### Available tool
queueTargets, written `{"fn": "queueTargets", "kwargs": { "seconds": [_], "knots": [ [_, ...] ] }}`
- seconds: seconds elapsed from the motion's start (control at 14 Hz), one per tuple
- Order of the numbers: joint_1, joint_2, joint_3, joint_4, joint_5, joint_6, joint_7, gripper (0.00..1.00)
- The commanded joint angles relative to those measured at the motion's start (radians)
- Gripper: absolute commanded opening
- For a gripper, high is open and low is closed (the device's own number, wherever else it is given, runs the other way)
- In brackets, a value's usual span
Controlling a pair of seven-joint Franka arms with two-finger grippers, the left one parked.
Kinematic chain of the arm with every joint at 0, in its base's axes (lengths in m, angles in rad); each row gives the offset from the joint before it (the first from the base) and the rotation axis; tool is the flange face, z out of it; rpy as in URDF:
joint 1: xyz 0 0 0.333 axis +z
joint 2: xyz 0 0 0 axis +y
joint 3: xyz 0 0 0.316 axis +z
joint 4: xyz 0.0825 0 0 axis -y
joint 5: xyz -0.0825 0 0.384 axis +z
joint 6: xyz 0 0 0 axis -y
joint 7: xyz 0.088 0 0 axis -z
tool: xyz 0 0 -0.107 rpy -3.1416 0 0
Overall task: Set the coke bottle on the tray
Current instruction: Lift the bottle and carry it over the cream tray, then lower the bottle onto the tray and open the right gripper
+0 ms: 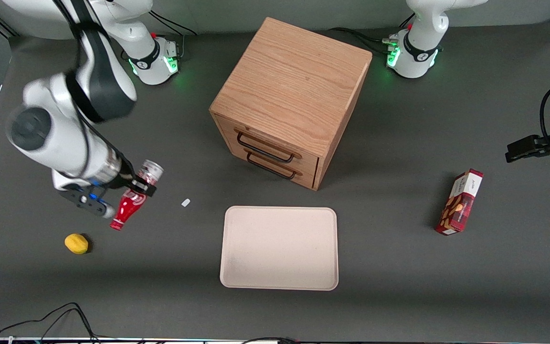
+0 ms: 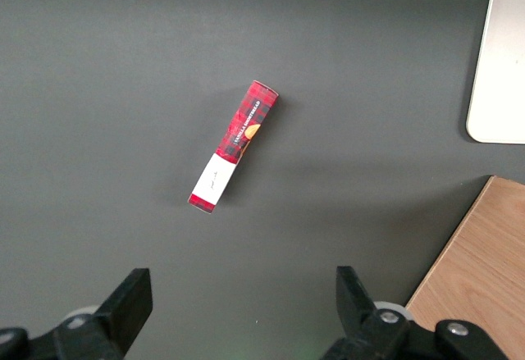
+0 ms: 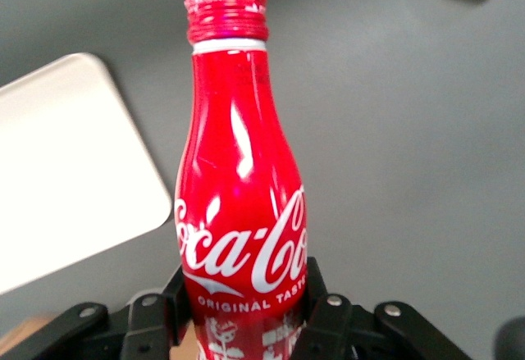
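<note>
— Right, surface first. What is the table [image 1: 399, 286] showing?

— Dark grey matte top, running edge to edge. Cables are trailing along the edge nearest the front camera. A wooden drawer cabinet [image 1: 291, 95] is sitting near the middle, two black handles on its front.

— And the tray [image 1: 279, 247]?

— Cream-beige, rounded corners, low rim, lying flat in front of the cabinet, nearer the camera. Nothing is resting on it.

— Where is the gripper [image 1: 136, 187]?

— Taking the tray as the dial centre in the front view, it is hanging at about ten o'clock, toward the working arm's end of the table. Its fingers [image 3: 324, 315] are clamping the coke bottle [image 1: 129, 205] around the lower body, just below the white script.

— Bottle's attitude?

— Roughly level. Silver end is pointing away from the camera and to the right, red cap toward the camera and to the left. The cap is well clear of the surface. It is well apart from the tray.

— Anything else lying about?

— A lemon [image 1: 77, 243] at roughly seven o'clock from the bottle, near it. A small white scrap [image 1: 185, 202] between bottle and tray. A red snack box [image 1: 460, 202] is lying toward the parked arm's end, about three o'clock from the tray.
</note>
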Motion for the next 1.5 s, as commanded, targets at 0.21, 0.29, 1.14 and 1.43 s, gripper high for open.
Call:
{"fn": "queueTargets", "kwargs": {
  "seconds": [0.21,0.29,1.14,1.43],
  "knots": [
    [0.008,0.198,0.138,0.38,0.016,-0.111,-0.088,0.0],
    [0.008,0.28,0.173,0.452,0.015,-0.11,-0.09,0.0],
    [0.05,0.829,0.206,0.496,-0.04,0.452,-0.088,0.0],
    [0.05,0.827,0.206,0.494,-0.04,0.452,-0.076,1.0]
  ]
}}
